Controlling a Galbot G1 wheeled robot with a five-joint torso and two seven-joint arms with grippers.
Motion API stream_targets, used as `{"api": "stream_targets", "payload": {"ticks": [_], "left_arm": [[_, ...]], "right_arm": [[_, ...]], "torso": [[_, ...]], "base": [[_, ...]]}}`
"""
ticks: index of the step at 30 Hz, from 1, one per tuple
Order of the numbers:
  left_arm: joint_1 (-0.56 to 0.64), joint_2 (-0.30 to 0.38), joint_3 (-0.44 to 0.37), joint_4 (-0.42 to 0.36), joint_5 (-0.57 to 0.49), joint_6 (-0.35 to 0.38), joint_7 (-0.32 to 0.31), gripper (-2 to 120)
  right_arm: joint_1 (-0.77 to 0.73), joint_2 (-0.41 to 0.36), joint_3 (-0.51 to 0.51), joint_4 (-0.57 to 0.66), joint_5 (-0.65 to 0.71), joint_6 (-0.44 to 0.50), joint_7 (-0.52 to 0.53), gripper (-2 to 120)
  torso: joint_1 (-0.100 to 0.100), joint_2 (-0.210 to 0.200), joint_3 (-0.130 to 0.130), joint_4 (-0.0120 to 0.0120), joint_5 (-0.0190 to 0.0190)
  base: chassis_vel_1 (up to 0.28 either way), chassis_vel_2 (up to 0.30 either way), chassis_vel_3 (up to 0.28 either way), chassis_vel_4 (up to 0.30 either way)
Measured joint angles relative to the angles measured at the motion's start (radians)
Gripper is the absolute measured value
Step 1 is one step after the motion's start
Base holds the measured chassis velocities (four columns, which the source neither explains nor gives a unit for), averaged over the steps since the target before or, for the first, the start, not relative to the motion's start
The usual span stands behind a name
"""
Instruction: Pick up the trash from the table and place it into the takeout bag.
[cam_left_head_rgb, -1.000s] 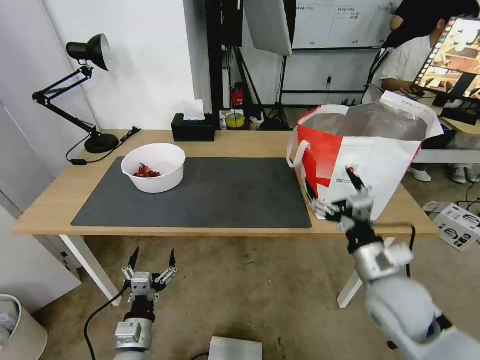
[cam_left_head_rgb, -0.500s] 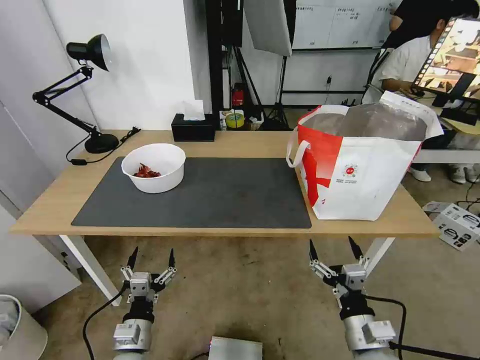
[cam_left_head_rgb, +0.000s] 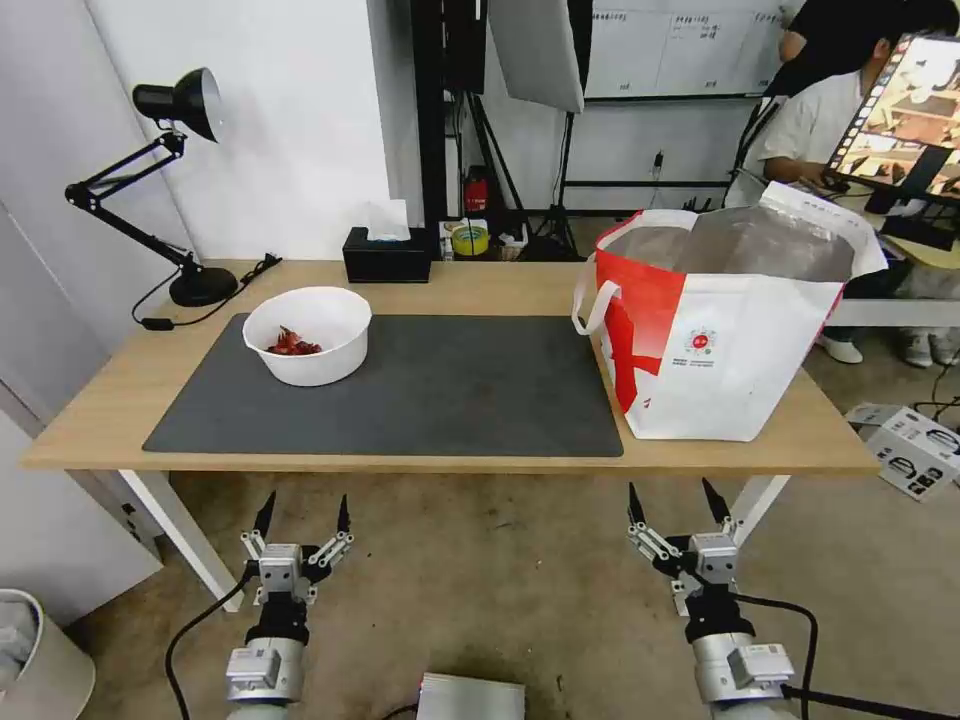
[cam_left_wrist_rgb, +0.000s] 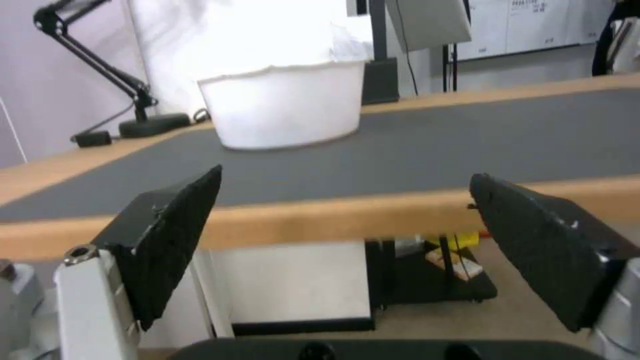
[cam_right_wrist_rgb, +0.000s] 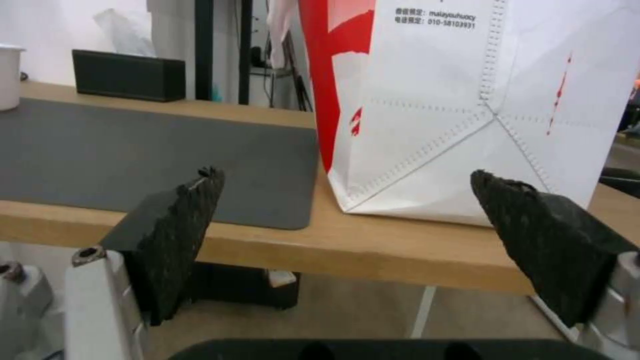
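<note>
In the head view, the left tool (cam_left_head_rgb: 303, 512) hung below the near edge of the long light-wood table (cam_left_head_rgb: 100, 415) on white legs, its two black fingers spread apart and holding nothing. The right tool (cam_left_head_rgb: 675, 498) hung at about the same height below the same edge, also spread and empty. Beyond and above the left tool, the white round bowl of red scraps (cam_left_head_rgb: 307, 334) sat on the far left part of the large dark grey rectangular mat (cam_left_head_rgb: 450, 385). Beyond the right tool, slightly to its right, the large boxy white takeout bag (cam_left_head_rgb: 725, 325) with a red side panel and silver foil lining stood upright on the table, touching the mat's right edge, its mouth open. A black tissue box (cam_left_head_rgb: 386, 256) stood on the table behind the bowl, and a black desk lamp (cam_left_head_rgb: 160, 175) stood at the far left corner.

In the left wrist view, the left tool (cam_left_wrist_rgb: 343, 187) was released, its fingers wide apart, level with the table edge (cam_left_wrist_rgb: 333, 220). The white bowl (cam_left_wrist_rgb: 283, 105) stood on the mat (cam_left_wrist_rgb: 433, 145) ahead of it, well apart.

In the right wrist view, the right tool (cam_right_wrist_rgb: 340, 190) was likewise released. The takeout bag (cam_right_wrist_rgb: 467, 110) stood ahead between its fingertips, near the table edge (cam_right_wrist_rgb: 373, 250), with the mat (cam_right_wrist_rgb: 133, 155) beside it and the tissue box (cam_right_wrist_rgb: 128, 75) farther back.
</note>
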Motion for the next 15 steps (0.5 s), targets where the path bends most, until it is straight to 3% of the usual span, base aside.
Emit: {"api": "stream_targets", "payload": {"ticks": [3,6,7,10,11,14,15], "left_arm": [[-0.017,0.025,-0.006,-0.035,-0.039,0.041,-0.002,100],[-0.061,0.095,-0.015,-0.119,-0.177,0.175,-0.022,100],[-0.061,0.095,-0.015,-0.119,-0.177,0.175,-0.022,100],[-0.128,0.205,-0.030,-0.202,-0.407,0.332,-0.077,100],[-0.128,0.205,-0.030,-0.202,-0.407,0.332,-0.077,100],[-0.211,0.343,-0.040,-0.230,-0.643,0.471,-0.148,100],[-0.211,0.343,-0.040,-0.230,-0.643,0.471,-0.148,100]], "right_arm": [[0.007,0.000,-0.002,-0.003,0.001,-0.001,0.000,92],[0.020,-0.005,-0.008,-0.007,0.002,-0.003,0.000,92],[0.020,-0.005,-0.008,-0.007,0.002,-0.003,0.000,92],[0.033,-0.017,-0.020,-0.007,0.003,-0.008,0.000,92],[0.033,-0.017,-0.020,-0.007,0.003,-0.008,0.000,92],[0.038,-0.019,-0.024,-0.003,0.004,-0.011,-0.003,92],[0.038,-0.019,-0.024,-0.003,0.004,-0.011,-0.003,92]], "torso": [[0.000,0.000,0.000,0.0000,0.0000],[0.000,0.000,0.000,-0.0003,0.0001],[0.000,0.000,0.000,-0.0003,0.0001],[0.000,0.000,0.000,0.0002,0.0001],[0.000,0.000,0.000,0.0002,0.0001],[0.000,0.000,0.000,-0.0002,-0.0001],[0.000,0.000,0.000,-0.0002,-0.0001]], "base": [[0.000,0.000,0.000,0.000],[0.000,0.000,0.000,0.000],[0.000,0.000,0.000,0.000],[0.000,0.000,0.000,0.000],[0.000,0.000,0.000,0.000],[0.000,0.000,0.000,0.000],[0.000,0.000,0.000,0.000]]}}
